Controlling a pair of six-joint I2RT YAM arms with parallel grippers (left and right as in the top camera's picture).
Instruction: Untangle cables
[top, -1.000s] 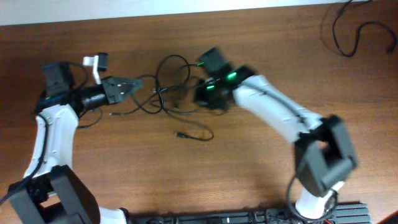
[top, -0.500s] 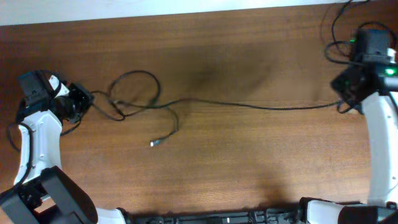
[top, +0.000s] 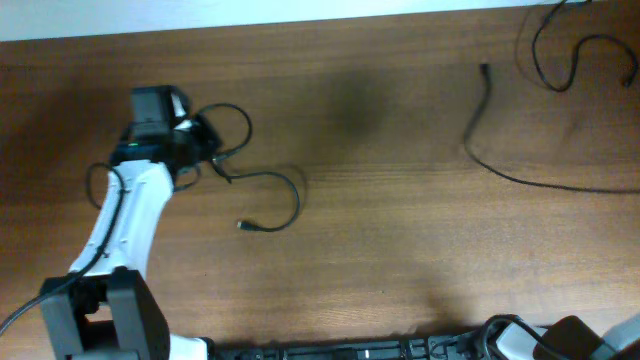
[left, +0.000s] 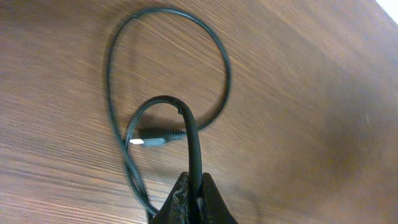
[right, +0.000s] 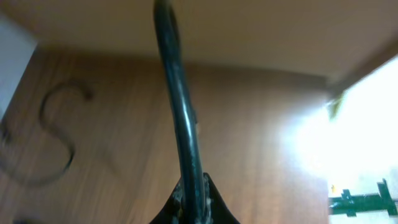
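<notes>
Progress: late, by the look of it; two cables lie well apart on the desk (top: 400, 270) | left cable (top: 270, 174): one loop remains by its plug, left jaws pinched shut on it | right cable (top: 540, 184): nearly straight, runs off frame; right jaws clamped on a cable, probably this one.

Right hand (right: 191, 188) and its cable (right: 177, 106), blurred

brown wooden table (top: 390, 260) open through the middle and front, thin black looped cable (top: 297, 190) sprawled at left beside the white robot arm (top: 128, 210), second thin black cable (top: 520, 179) curving across the right, black wire (top: 537, 50) coiled at far-right corner
</notes>
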